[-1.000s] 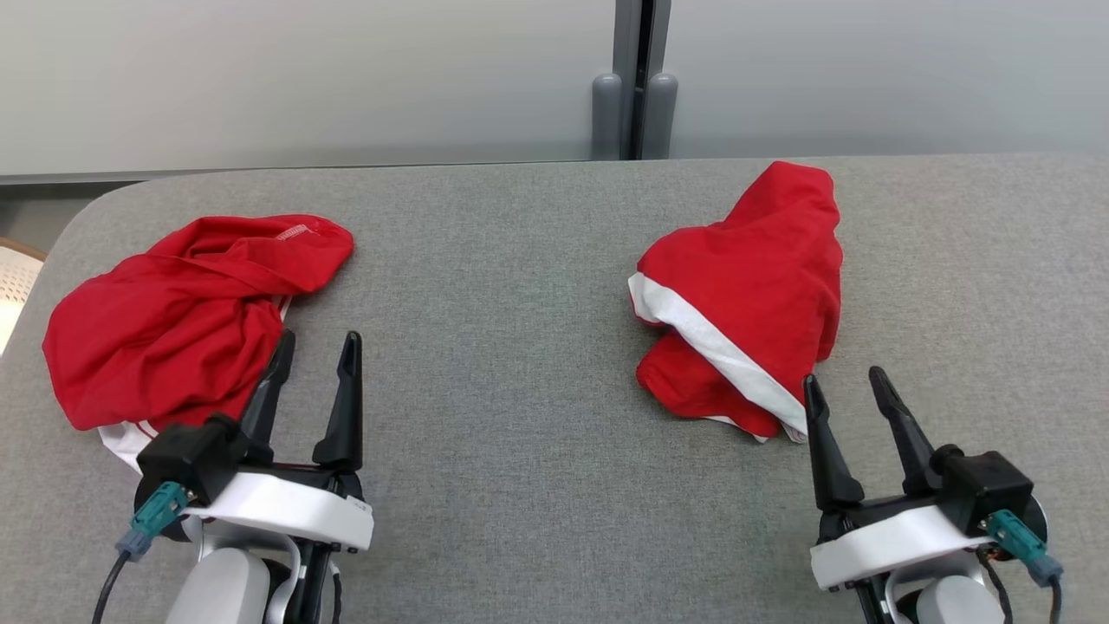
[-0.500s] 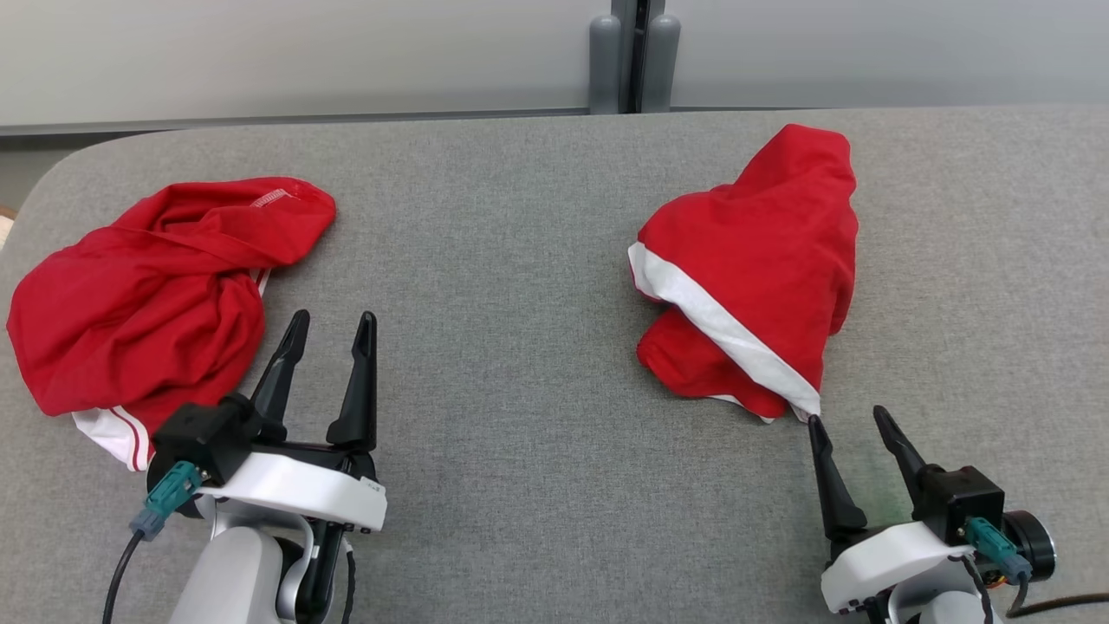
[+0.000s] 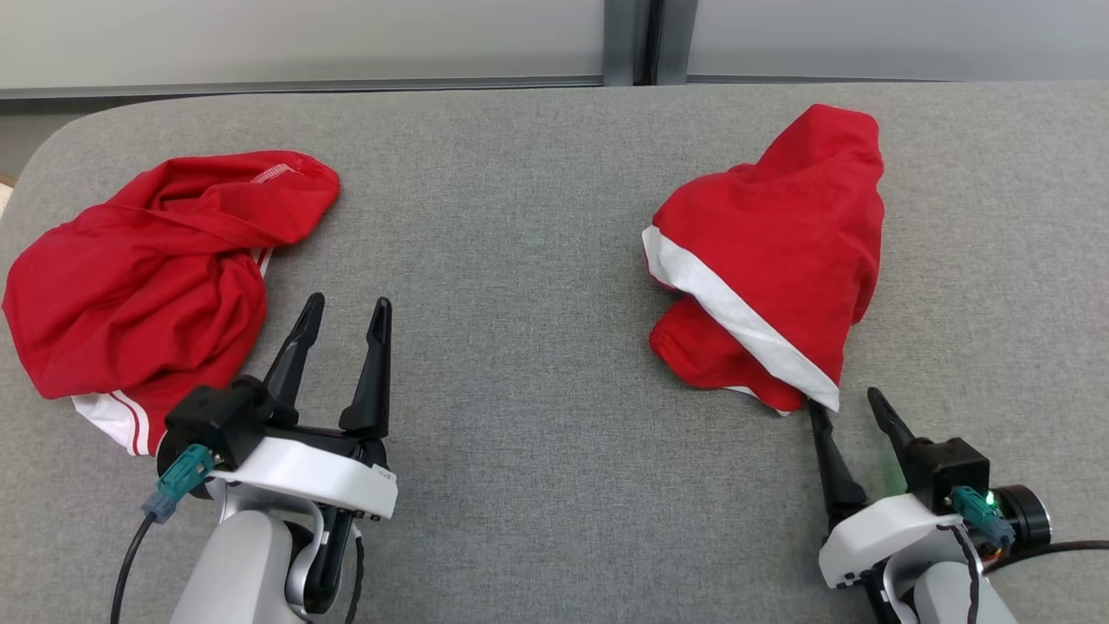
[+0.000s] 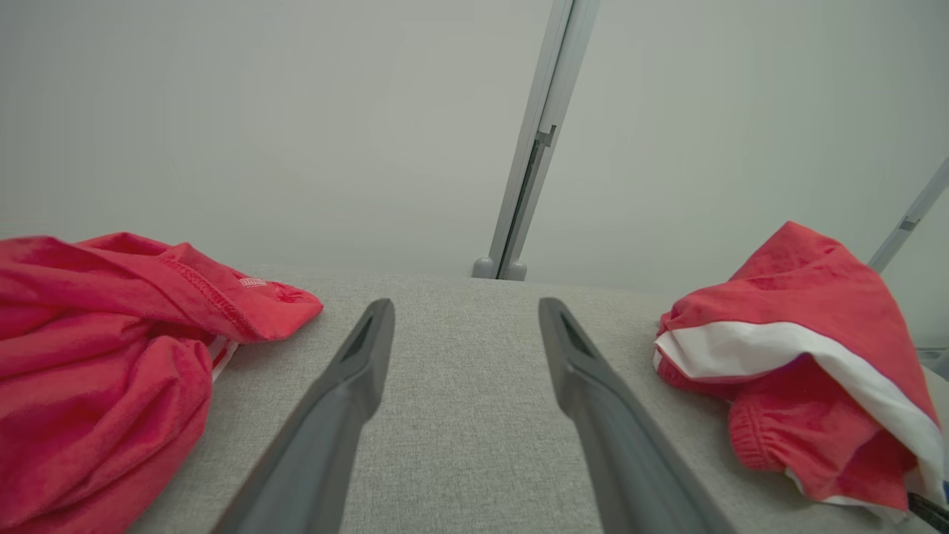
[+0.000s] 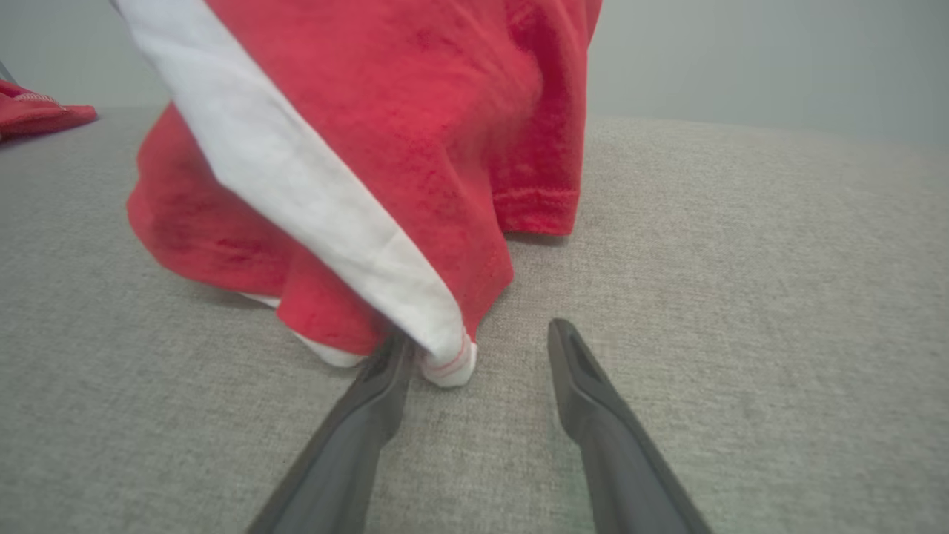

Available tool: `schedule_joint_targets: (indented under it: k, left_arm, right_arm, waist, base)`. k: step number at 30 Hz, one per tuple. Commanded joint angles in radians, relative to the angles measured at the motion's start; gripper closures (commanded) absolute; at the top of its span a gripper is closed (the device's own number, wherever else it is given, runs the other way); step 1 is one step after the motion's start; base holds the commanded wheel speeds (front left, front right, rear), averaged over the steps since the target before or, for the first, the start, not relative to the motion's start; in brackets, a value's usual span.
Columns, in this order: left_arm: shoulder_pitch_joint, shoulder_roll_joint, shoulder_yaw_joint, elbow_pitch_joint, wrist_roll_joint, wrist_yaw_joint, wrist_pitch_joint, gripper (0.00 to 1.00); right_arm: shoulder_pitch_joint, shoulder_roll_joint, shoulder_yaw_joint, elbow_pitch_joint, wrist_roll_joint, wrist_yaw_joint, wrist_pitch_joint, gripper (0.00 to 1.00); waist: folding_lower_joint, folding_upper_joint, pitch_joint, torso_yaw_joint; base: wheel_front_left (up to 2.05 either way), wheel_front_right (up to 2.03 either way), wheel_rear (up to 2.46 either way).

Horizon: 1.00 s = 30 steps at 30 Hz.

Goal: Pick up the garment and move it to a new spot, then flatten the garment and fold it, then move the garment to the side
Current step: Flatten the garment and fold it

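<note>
the head camera has tipped down over the last second, so the whole scene sits differently, but the cloth itself has not moved. the real change is the right claw [image 3: 844, 400]: it has dropped low to the desk [image 3: 520, 260], and its left finger now touches the near corner of the white band [image 3: 736, 316] on the red garment [image 3: 771, 251], which lies crumpled on the desk's right half. its fingers are spread, pinching nothing, so the pick-up looks about to start. the left claw [image 3: 348, 302], spread and empty, now stands just clear of the other red garment [image 3: 139, 269], which it overlapped earlier.
</note>
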State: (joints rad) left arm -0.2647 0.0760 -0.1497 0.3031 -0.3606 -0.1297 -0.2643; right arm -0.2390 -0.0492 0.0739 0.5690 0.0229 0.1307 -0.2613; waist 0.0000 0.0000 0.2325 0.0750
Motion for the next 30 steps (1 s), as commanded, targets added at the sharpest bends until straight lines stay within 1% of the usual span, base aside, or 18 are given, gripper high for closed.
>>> schedule_joint_targets:
  k: [1, 2, 5, 9, 12, 16, 17, 20, 22, 25, 26, 30]
  left_arm:
    - [-0.015, 0.005, -0.003, 0.001, -0.001, -0.001, 0.0, 0.0]
    - [-0.016, 0.006, -0.005, 0.002, -0.002, -0.001, 0.0, 0.0]
    - [-0.019, 0.007, -0.011, 0.005, -0.007, -0.001, 0.0, 0.0]
    - [-0.014, 0.012, -0.015, 0.007, -0.009, -0.001, 0.0, 0.0]
    - [-0.007, 0.016, -0.014, 0.007, -0.012, -0.001, 0.0, 0.0]
    - [-0.01, 0.016, -0.031, 0.003, -0.018, -0.001, 0.0, 0.0]
    - [-0.015, 0.016, -0.048, 0.006, -0.017, -0.001, 0.0, 0.0]
    - [-0.031, 0.013, -0.09, 0.012, -0.018, -0.001, 0.0, 0.0]
    - [-0.044, 0.011, -0.134, 0.023, -0.025, -0.001, 0.0, 0.0]
    - [-0.086, 0.008, -0.216, 0.061, -0.067, -0.001, 0.003, 0.0]
    - [-0.086, 0.008, -0.216, 0.061, -0.067, -0.001, 0.003, 0.0]
    - [-0.178, 0.014, -0.297, 0.125, -0.142, -0.001, 0.047, 0.0]
  right_arm:
    - [-0.016, -0.002, -0.005, 0.007, -0.014, 0.0, -0.006, 0.65]
    - [-0.022, -0.002, -0.01, 0.011, -0.026, 0.0, -0.006, 1.0]
    - [-0.031, -0.002, -0.026, 0.003, -0.044, 0.0, -0.006, 1.0]
    - [-0.011, -0.003, -0.062, -0.043, -0.075, 0.0, -0.006, 1.0]
    - [0.013, -0.003, -0.095, -0.077, -0.101, 0.0, -0.006, 1.0]
    - [0.049, -0.002, -0.169, -0.106, -0.127, 0.0, -0.006, 1.0]
    - [0.062, -0.002, -0.204, -0.111, -0.132, 0.0, -0.006, 1.0]
    - [0.072, -0.001, -0.218, -0.105, -0.142, 0.0, -0.006, 1.0]
    - [0.07, -0.002, -0.21, -0.1, -0.146, 0.0, -0.006, 1.0]
    - [0.056, -0.002, -0.189, -0.094, -0.155, 0.0, -0.006, 1.0]
    - [0.056, -0.002, -0.189, -0.094, -0.155, 0.0, -0.006, 1.0]
    - [0.053, -0.002, -0.151, -0.077, -0.17, 0.0, -0.006, 1.0]
  waist:
    - [0.0, 0.0, 0.001, 0.001]
    - [0.0, 0.0, 0.002, 0.001]
    - [0.0, 0.0, 0.0, 0.0]
    - [0.0, 0.0, -0.01, -0.013]
    - [0.0, 0.0, -0.018, -0.036]
    - [0.0, 0.0, -0.024, -0.074]
    - [0.0, 0.0, -0.027, -0.095]
    - [0.0, 0.0, -0.026, -0.124]
    - [0.0, 0.0, -0.023, -0.142]
    - [0.0, 0.0, -0.014, -0.166]
    - [0.0, 0.0, -0.014, -0.166]
    - [0.0, 0.0, 0.006, -0.199]
  base:
    - [0.0, 0.0, 0.0]
    - [0.0, 0.0, 0.0]
    - [0.0, 0.0, 0.0]
    - [0.0, 0.0, 0.0]
    - [0.0, 0.0, 0.0]
    - [0.0, 0.0, 0.0]
    - [0.0, 0.0, 0.0]
    - [0.0, 0.0, 0.0]
    - [0.0, 0.0, 0.0]
    - [0.0, 0.0, 0.0]
    - [0.0, 0.0, 0.0]
    - [0.0, 0.0, 0.0]
